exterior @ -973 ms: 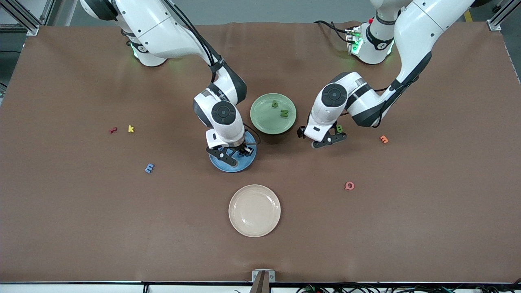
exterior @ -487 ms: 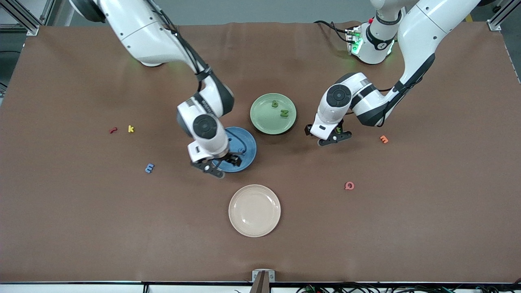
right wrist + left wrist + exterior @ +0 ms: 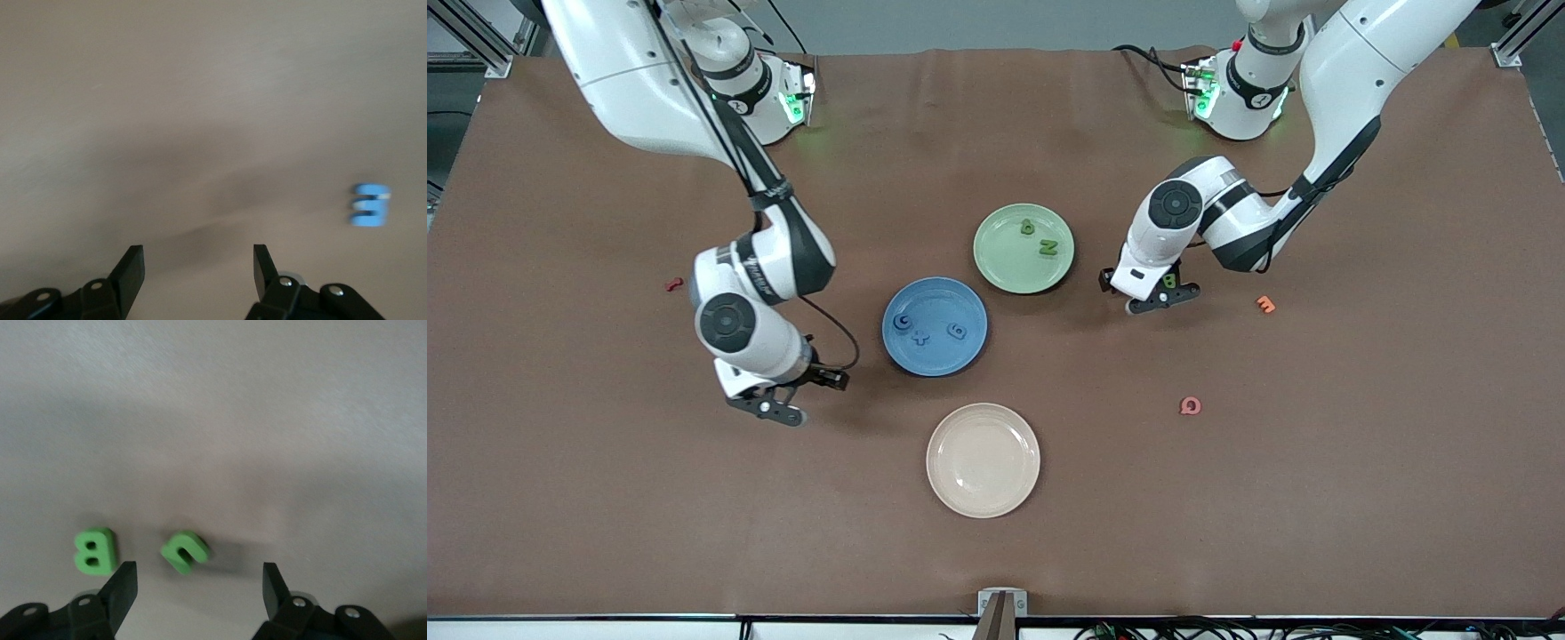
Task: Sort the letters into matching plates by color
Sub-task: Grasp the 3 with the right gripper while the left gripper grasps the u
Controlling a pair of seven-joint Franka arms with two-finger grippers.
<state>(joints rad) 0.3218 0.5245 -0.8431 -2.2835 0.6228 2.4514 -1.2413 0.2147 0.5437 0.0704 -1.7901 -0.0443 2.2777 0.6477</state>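
The blue plate [image 3: 935,351] holds three blue letters [image 3: 922,338]. Beside it, the pale green plate [image 3: 1005,262] holds two green letters [image 3: 1048,248]. My left gripper [image 3: 1163,298] [image 3: 199,583] is low over the table beside the green plate and is open. A curved green letter [image 3: 185,551] lies just ahead of its gap. A green B [image 3: 95,551] [image 3: 1168,280] lies next to one fingertip [image 3: 125,581]. My right gripper [image 3: 811,398] [image 3: 197,265] is open and empty over bare table, toward the right arm's end from the blue plate. A blue letter [image 3: 370,205] lies off to one side of it.
A cream plate [image 3: 983,460] sits nearer the front camera than the blue plate. An orange letter [image 3: 1265,304] and a pink letter [image 3: 1190,406] lie toward the left arm's end. A red letter [image 3: 673,284] lies toward the right arm's end.
My right gripper left a blue letter in the blue plate and swung away toward the right arm's end of the table. My left gripper shifted slightly over the green letters.
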